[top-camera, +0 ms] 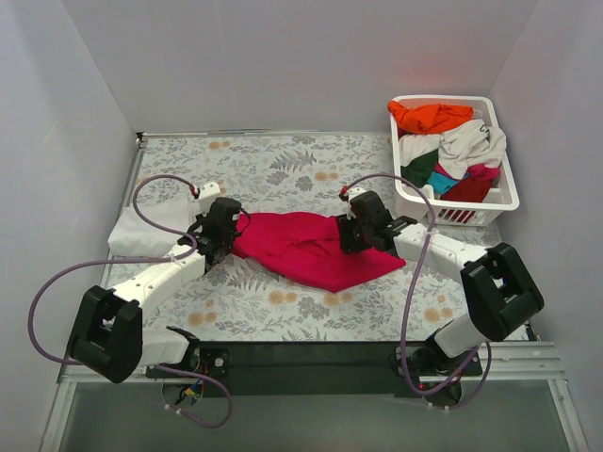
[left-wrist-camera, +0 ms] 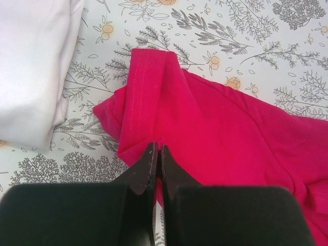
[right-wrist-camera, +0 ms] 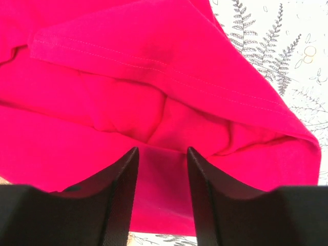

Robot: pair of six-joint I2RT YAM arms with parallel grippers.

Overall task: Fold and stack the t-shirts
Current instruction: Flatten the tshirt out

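— At mid-table, the crimson-pink t-shirt lies rumpled between both arms, one corner pointing toward the near edge.
— And the left gripper?
— It's pressed together on the shirt's left edge, pinching cloth just beside a stitched sleeve hem. A folded white t-shirt sits close on its left, near the pink but not touching it.
— What about the right side?
— The right gripper is spread, its fingers down at the shirt's right end. Pink cloth shows in the gap, and a hemmed flap is folded over just ahead.
— Any room to work?
— Bare floral table shows beyond the shirt toward the back wall, and there's a strip in front toward the arm bases. Over in the far right corner stands the basket, well apart, with an orange t-shirt heaped on top of the others.
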